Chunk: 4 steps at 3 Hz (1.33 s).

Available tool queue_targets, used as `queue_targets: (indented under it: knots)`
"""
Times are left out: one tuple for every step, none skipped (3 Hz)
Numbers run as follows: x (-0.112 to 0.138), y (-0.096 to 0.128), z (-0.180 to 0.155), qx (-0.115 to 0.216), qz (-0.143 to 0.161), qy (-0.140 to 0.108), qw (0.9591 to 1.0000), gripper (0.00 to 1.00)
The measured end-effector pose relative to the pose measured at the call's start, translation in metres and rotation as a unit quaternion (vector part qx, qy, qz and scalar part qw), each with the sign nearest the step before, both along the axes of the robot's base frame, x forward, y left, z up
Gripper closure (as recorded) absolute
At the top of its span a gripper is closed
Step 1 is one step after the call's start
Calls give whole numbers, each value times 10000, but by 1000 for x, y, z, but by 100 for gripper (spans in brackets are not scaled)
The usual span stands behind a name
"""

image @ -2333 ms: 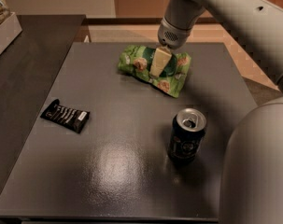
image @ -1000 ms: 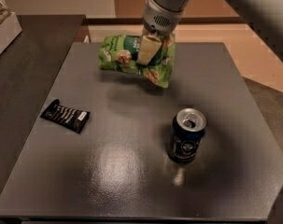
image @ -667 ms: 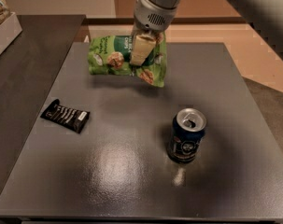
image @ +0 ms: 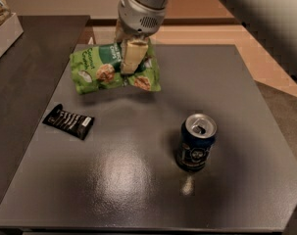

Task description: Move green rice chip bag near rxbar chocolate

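Over the dark glossy surface's (image: 133, 185) far left, the end effector (image: 132, 58) clamps the green rice chip bag (image: 96, 73), long axis left-right, near the rxbar chocolate (image: 68, 122) lying front-left; tan floor (image: 202, 33) beyond.

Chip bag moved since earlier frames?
Yes. Clamped in the gripper, the green rice chip bag has gone left, away from the dark blue can, toward the rxbar chocolate.

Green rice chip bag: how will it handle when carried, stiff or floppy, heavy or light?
Probably floppy: the green rice chip bag, pinched by the tool above the table near its far edge, hangs crumpled and uneven. Likely light, since one pinch holds it up. Its crinkly film could slip.
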State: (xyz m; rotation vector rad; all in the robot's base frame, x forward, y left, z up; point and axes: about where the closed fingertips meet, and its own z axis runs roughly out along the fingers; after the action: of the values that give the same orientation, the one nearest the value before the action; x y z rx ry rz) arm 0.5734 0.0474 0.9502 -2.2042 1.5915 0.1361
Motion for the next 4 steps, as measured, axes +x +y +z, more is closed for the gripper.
queue_targets:
  knots:
    - [-7, 17, -8, -99, 470, 47, 9988, 100]
    - [-8, 29, -18, -165, 697, 156, 9973, 83]
    - [-10, 36, -29, -222, 839, 311, 9957, 59]
    - [-12, 42, -37, -254, 954, 428, 9942, 36]
